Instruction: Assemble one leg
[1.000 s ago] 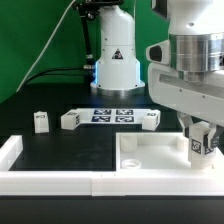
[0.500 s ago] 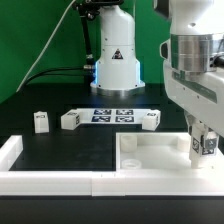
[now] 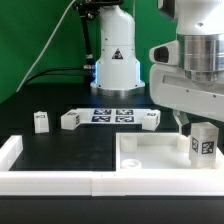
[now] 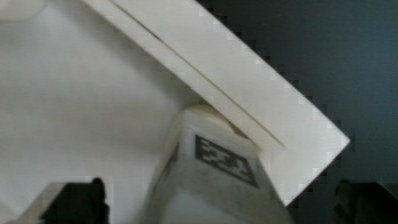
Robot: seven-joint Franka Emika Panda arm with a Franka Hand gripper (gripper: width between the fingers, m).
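A leg, a small white block with a square marker on its face, stands upright at the corner of the large white panel on the exterior view's right. My gripper hangs just above it, open. In the wrist view the leg sits between my fingertips, with a gap on each side, and nothing is gripped. Three more legs lie on the black table: one, a second, and a third.
The marker board lies flat between the loose legs. The arm's white base stands behind it. A white rim runs along the table's front and turns up at the exterior view's left.
My gripper was shut on the leg low at the panel's corner. It has opened, leaving the leg standing there.
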